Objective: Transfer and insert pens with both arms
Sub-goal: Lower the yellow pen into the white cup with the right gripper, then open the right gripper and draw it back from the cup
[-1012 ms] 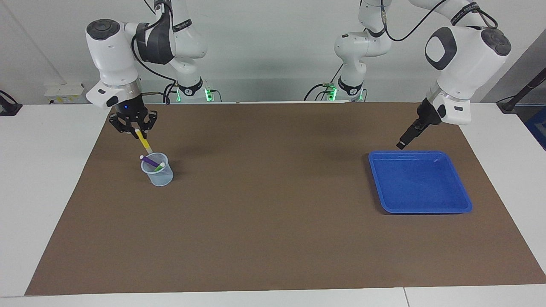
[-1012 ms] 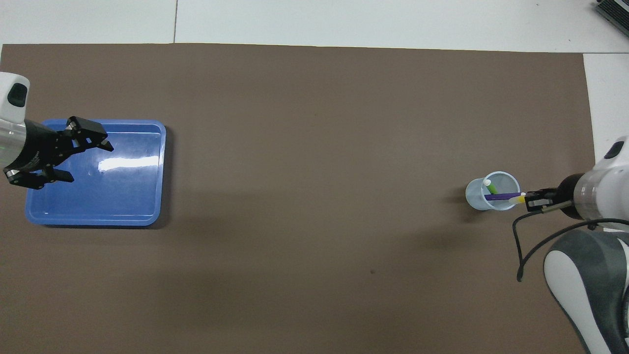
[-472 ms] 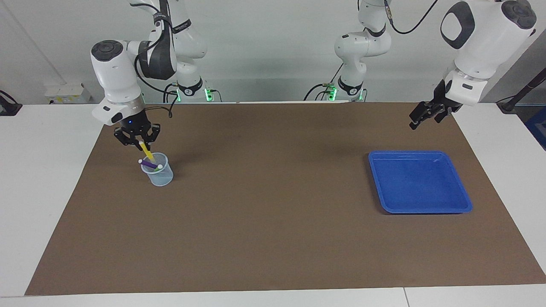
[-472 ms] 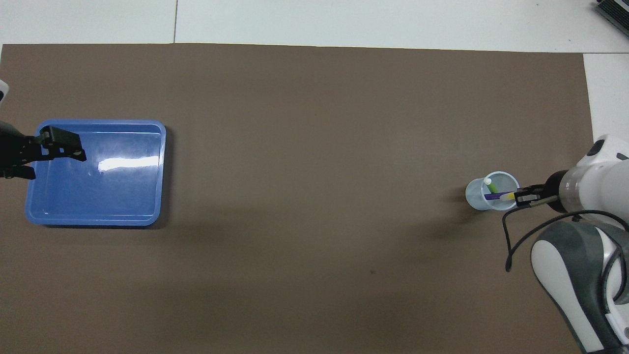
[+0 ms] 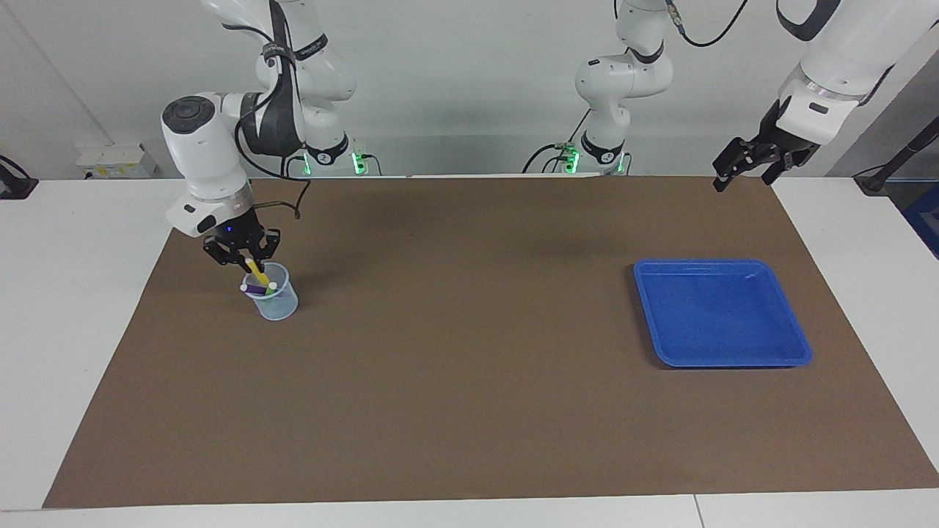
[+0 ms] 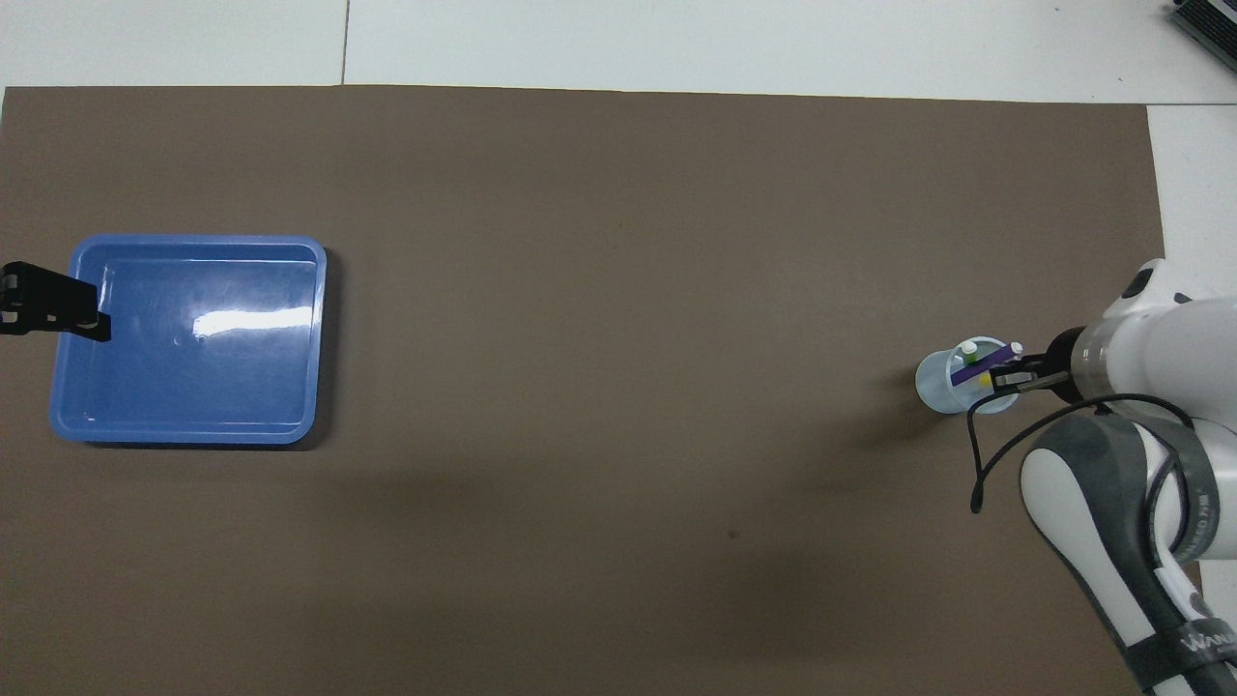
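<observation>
Facing view: nearest the robots, the right pincer (image 5: 250, 264) pinches the yellow pen (image 5: 257, 273) tilted into the clear cup (image 5: 274, 297), beside the purple pen (image 5: 257, 290) and green pen (image 5: 269, 289). Best to lower until the tip bottoms, then release. The left pincer (image 5: 753, 163) hangs spread above the bench (image 5: 469, 411), waiting. The blue tray (image 5: 796, 358) holds nothing.

From above we see the right gripper (image 6: 1005, 375) at the rim of a small clear cup (image 6: 935, 385) toward the right arm's end of the brown mat (image 6: 618, 290). In the cup lean a purple pen (image 6: 978, 367) and a green pen (image 6: 967, 354), with a bit of yellow pen (image 6: 985, 381) by the gripper's tip. At the left arm's end, the left gripper (image 6: 58, 311) overlaps the edge of the blue tray (image 6: 193, 425).
</observation>
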{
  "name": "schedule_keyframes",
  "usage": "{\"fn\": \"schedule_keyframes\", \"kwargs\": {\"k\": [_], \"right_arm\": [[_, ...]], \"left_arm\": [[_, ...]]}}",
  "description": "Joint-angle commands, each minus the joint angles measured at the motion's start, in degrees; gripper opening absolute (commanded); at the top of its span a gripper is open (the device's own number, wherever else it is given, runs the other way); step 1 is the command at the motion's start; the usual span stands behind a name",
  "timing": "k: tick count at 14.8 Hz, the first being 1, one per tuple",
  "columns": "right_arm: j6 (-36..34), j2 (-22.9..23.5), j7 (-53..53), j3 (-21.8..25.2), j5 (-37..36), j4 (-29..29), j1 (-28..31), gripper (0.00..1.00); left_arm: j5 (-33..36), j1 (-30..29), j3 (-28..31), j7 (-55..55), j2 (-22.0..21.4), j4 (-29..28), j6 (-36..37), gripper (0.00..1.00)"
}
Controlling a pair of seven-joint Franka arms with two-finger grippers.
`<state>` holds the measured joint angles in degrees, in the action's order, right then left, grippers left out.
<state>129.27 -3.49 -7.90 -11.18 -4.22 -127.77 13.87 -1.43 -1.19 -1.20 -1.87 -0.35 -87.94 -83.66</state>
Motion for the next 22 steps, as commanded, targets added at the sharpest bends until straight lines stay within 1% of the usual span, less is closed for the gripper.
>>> {"fn": "schedule_keyframes", "kwargs": {"k": [1,4,7,10,12,14,18,22], "right_arm": [[0.4,0.2,2.8,-0.7,-1.1,0.3,0.6,1.0],[-1.6,0.3,2.8,-0.7,-2.0,2.2,0.5,1.0],[-5.7,0.3,2.9,-0.8,-2.0,5.2,0.4,1.0],[-8.8,0.3,2.9,-0.8,-2.0,8.3,0.3,1.0],[-12.7,0.5,2.9,-1.0,-2.0,12.2,0.3,1.0],[-17.6,1.2,2.8,-1.0,-1.9,16.9,0.3,1.0],[-24.8,1.1,2.9,-1.3,-0.9,23.3,0.1,1.0],[-30.8,1.2,3.0,-1.3,4.0,29.0,0.3,1.0]], "left_arm": [[0.2,2.6,2.7,1.7,2.5,1.2,-0.2,1.0],[0.2,2.4,3.0,1.6,3.1,1.6,0.7,1.0],[0.4,2.0,2.1,1.0,2.2,1.5,0.7,1.0],[0.3,0.0,1.1,1.1,1.5,1.1,1.6,1.0],[0.3,-0.5,1.0,1.0,0.6,0.5,1.4,1.0],[0.3,-0.7,0.9,1.0,0.0,-1.3,-0.4,1.0],[0.2,-0.7,1.0,-0.1,0.0,-1.1,-0.6,1.0],[0.5,-0.5,0.9,-0.2,0.2,-1.1,-1.3,1.0]]}}
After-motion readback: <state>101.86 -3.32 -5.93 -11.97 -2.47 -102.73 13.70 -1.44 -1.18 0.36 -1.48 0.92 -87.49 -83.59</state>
